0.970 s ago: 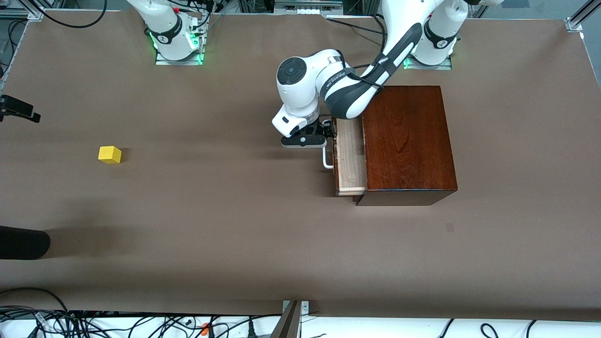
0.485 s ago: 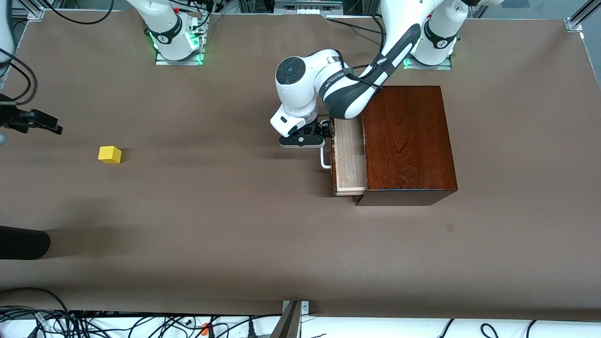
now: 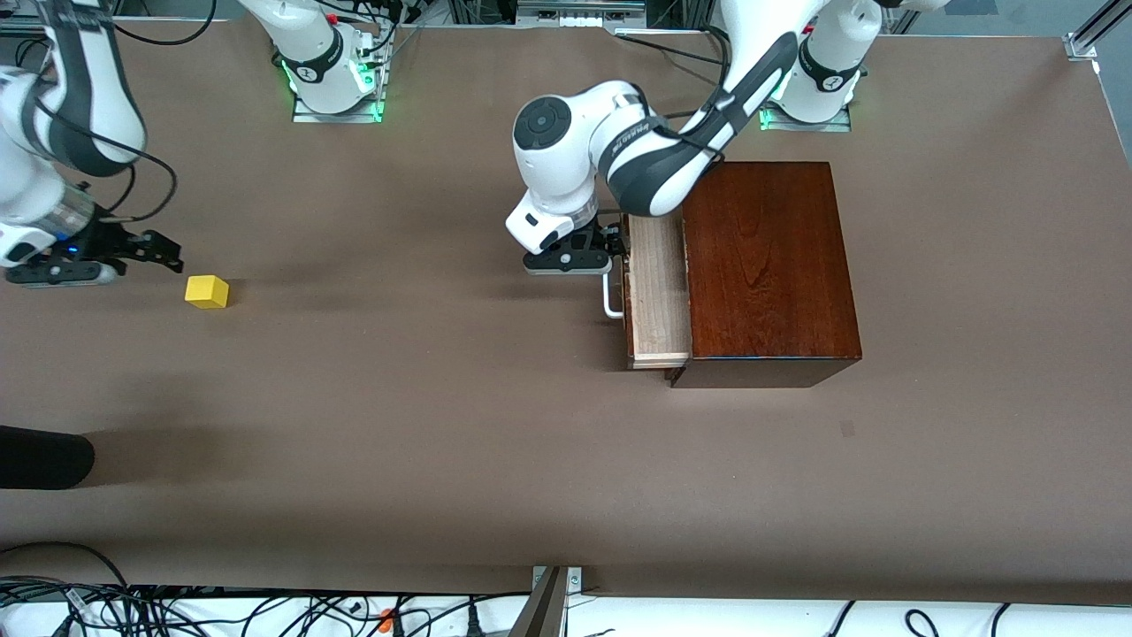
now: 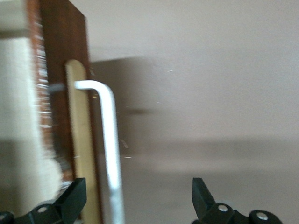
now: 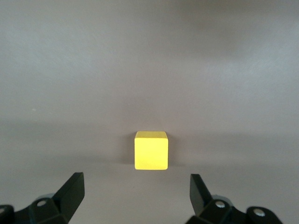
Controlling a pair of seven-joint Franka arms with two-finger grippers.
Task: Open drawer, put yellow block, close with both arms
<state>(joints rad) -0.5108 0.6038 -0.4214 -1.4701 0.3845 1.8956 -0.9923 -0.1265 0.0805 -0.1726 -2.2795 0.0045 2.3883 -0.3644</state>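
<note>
Wide brown table under two white robot arms. Toward the left arm's end, a dark reddish-brown wooden box, with the drawer of pale unfinished wood pulled partly out toward the right arm's end; drawer interior hard to make out, partly covered by the left arm's forearm. White U-shaped handle on the drawer front, upper end hidden under the left gripper in the front view. In the left wrist view, fingers spread wide on either side of the handle, not closed on it; finger bases cut off by the frame edge, picture smeared near the drawer front. Near the right arm's end of the table, right arm partly cut off by the frame edge, right gripper well above the table just beside the yellow block, fingers wide apart and holding nothing. Yellow block small, bright, plain-faced, a cube resting flat on the table, well apart from the drawer, seen between the open fingers in the right wrist view. Dark rounded object at the table edge, cut off, not identifiable
</note>
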